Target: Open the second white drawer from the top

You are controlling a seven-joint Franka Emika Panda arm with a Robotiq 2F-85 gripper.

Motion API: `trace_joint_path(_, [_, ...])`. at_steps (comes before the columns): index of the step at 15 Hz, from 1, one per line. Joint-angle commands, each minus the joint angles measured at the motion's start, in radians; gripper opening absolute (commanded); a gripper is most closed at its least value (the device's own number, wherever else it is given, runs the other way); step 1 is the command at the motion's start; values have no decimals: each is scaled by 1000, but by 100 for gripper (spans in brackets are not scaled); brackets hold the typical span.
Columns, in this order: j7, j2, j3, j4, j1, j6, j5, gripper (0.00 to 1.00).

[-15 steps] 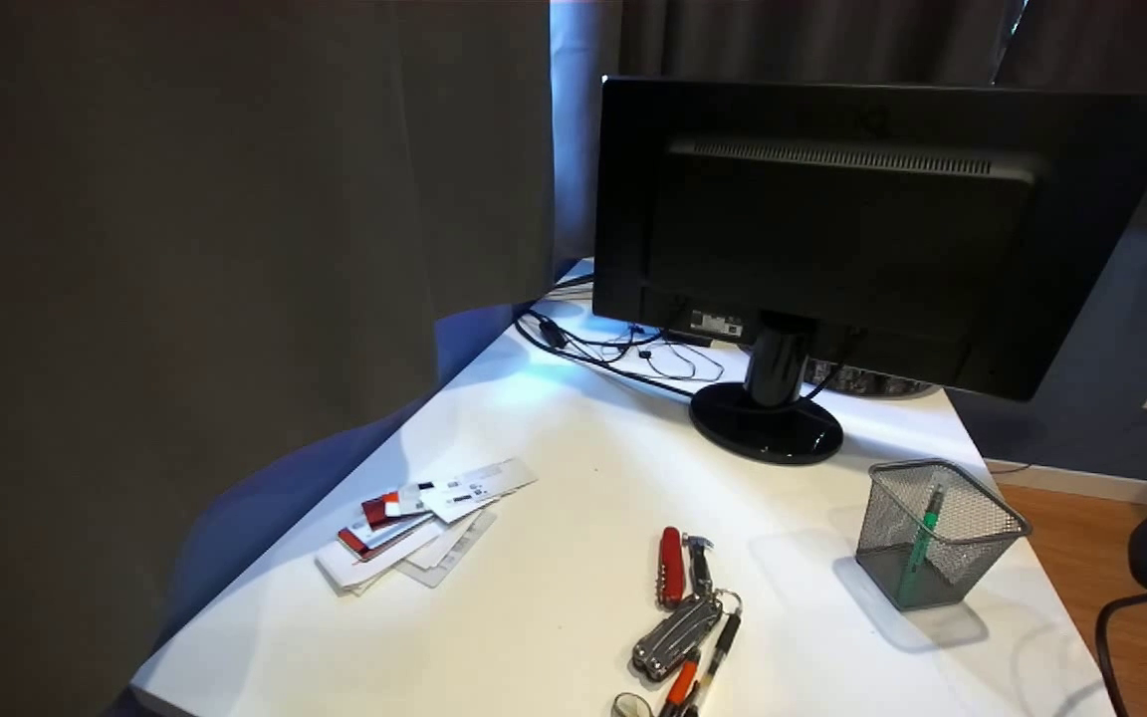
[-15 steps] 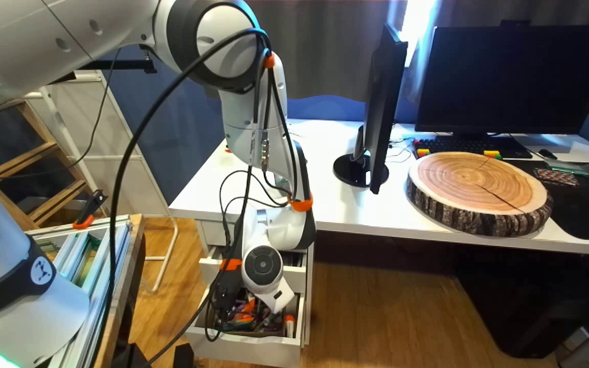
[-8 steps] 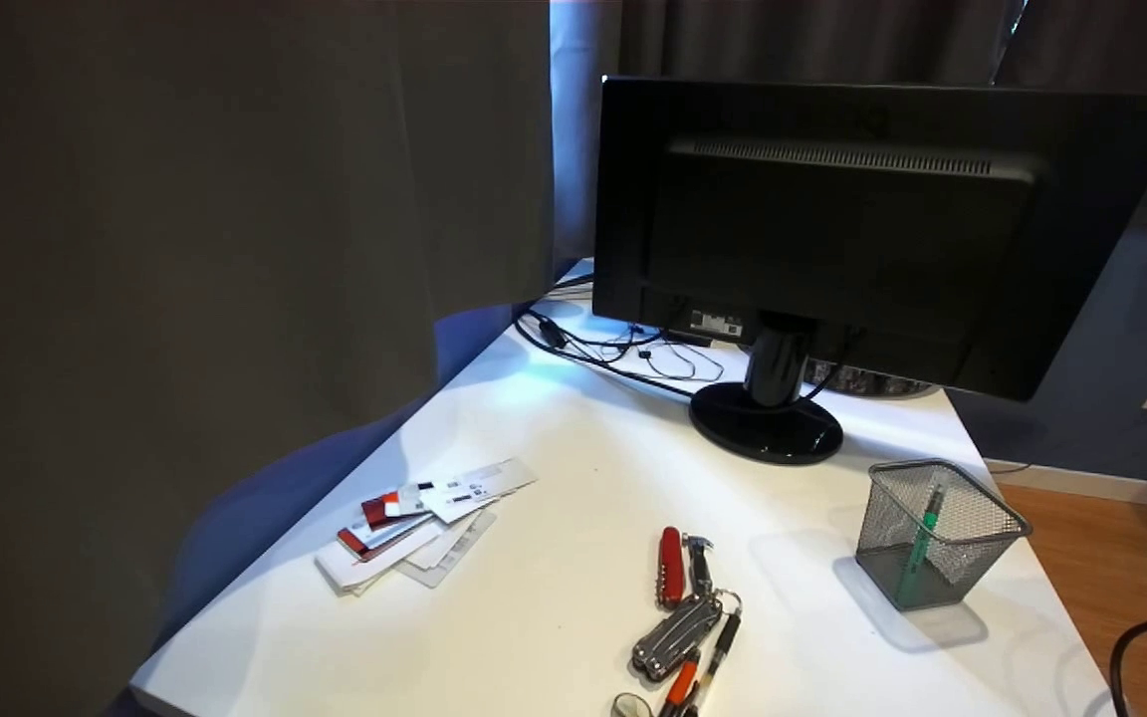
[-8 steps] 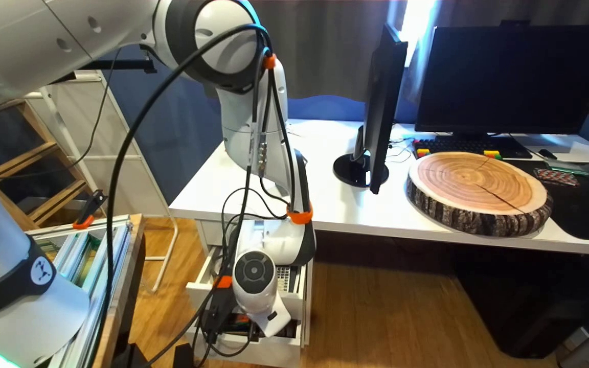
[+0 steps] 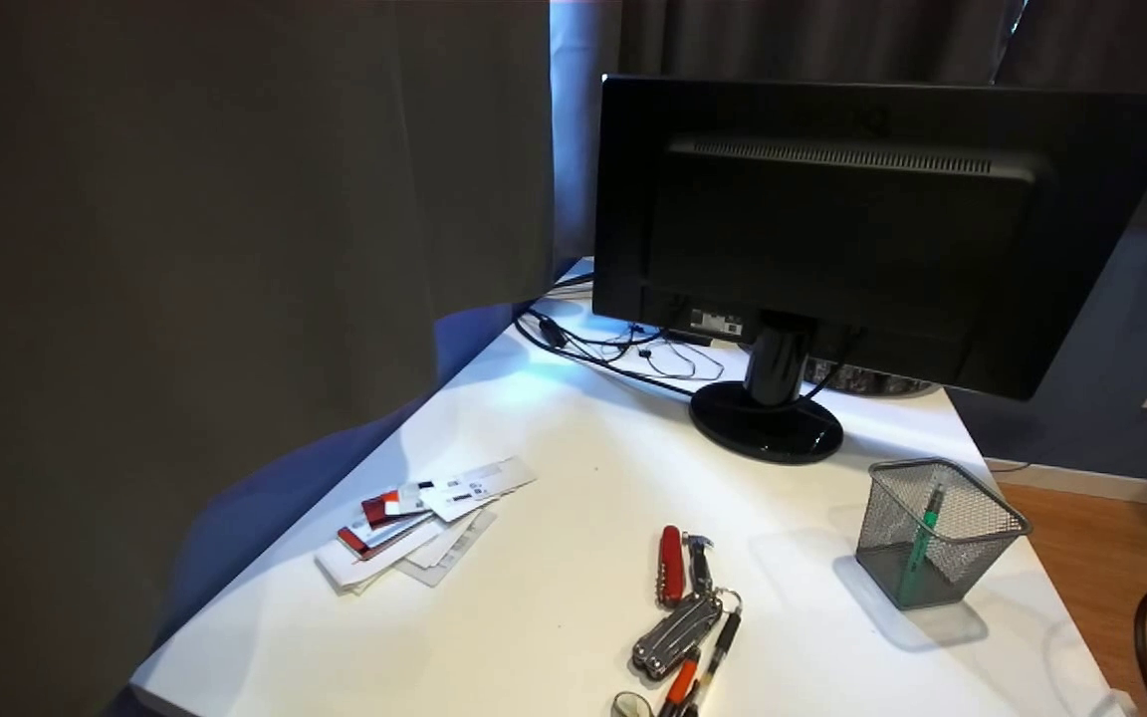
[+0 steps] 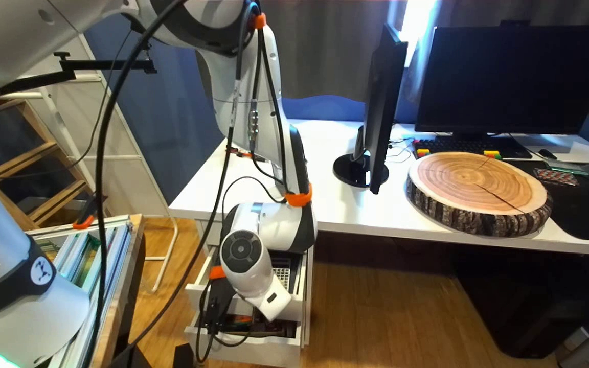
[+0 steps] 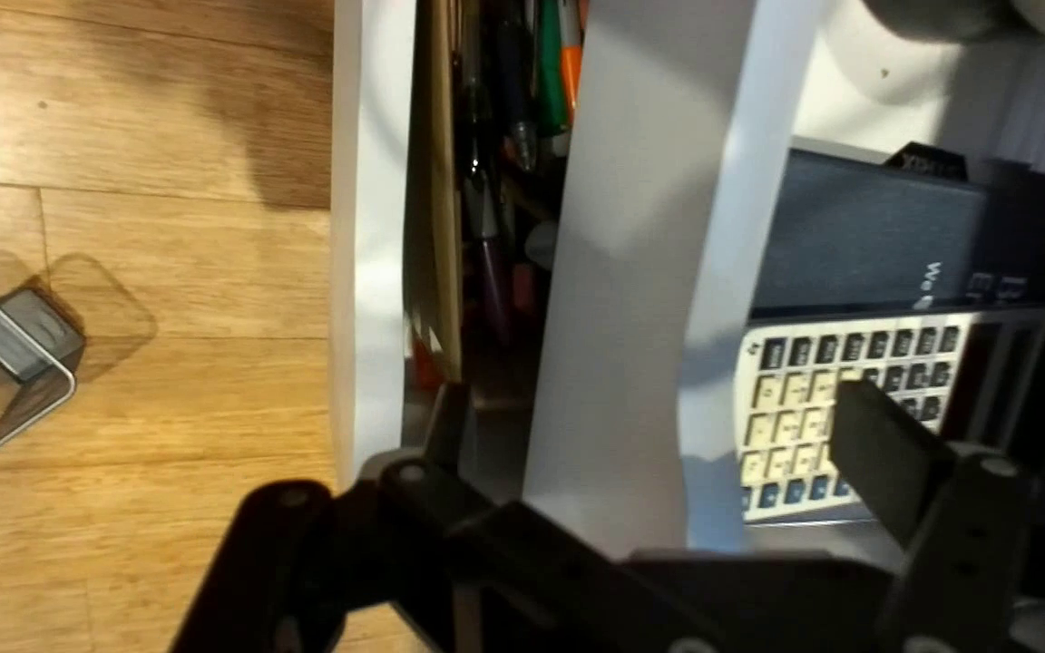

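Observation:
The second white drawer (image 6: 294,308) from the top is pulled out under the desk in an exterior view. In the wrist view its front panel (image 7: 640,272) runs top to bottom, with a calculator (image 7: 799,417) and a dark box (image 7: 863,231) inside. My gripper (image 7: 654,399) is open; its fingers are wide apart, one on each side of that panel, with gaps to it. In an exterior view the gripper's dark body (image 6: 220,301) is at the drawer front, its fingertips hidden. The third drawer (image 6: 253,351) below is also open and holds pens (image 7: 522,82).
The top drawer (image 6: 212,232) is shut beneath the white desk (image 6: 356,217). Black cables (image 6: 223,184) hang from the arm. A mesh cup (image 7: 24,363) stands on the wood floor. A wooden cart (image 6: 131,266) stands beside the drawers; a wood slice (image 6: 478,189) lies on the desk.
The second drawer slid outward between one second and half a second ago, my arm moving with it. Since then the drawer stays about the same, and my wrist has risen and shifted a little left.

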Motion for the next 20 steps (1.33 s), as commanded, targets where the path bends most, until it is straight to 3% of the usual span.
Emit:
trace_joint_path(1, [-67, -165, -4, -164, 41, 10, 29, 100])
trace_joint_path(6, [-105, -339, 9, -307, 87, 53, -26, 100])
trace_joint_path(10, [-102, -472, 52, -383, 139, 192, -125, 100])
trace_joint_path(20, [-43, -714, 286, -584, 146, 439, -431, 100])
